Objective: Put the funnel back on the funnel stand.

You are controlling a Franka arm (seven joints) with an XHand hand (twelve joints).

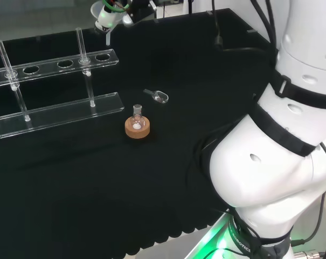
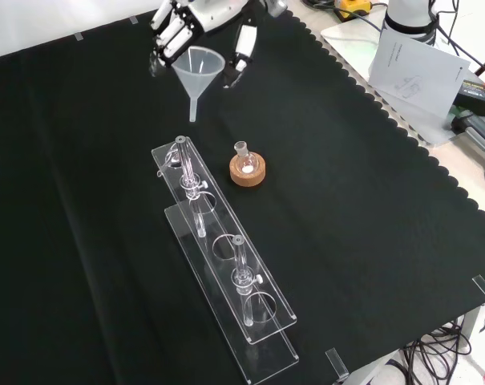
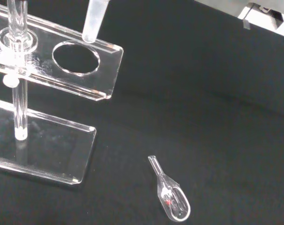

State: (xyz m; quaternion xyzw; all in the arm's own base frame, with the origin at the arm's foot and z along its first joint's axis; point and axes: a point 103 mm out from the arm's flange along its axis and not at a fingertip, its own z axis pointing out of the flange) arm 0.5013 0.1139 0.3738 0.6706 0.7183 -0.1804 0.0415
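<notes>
The hand [image 2: 180,28] has its fingers curled around the funnel [image 2: 197,70] at the rim; it looks light, slippery, probably brittle plastic.

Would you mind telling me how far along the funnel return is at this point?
Done: the robot hand has the funnel picked up, its fingers curled around the cone. In hand: the funnel hangs in the air, its stem tip close above the end hole of the clear funnel stand. Left: lowering the stem through that hole until the cone seats, then letting go. The small flask on the cork ring stands apart.
</notes>
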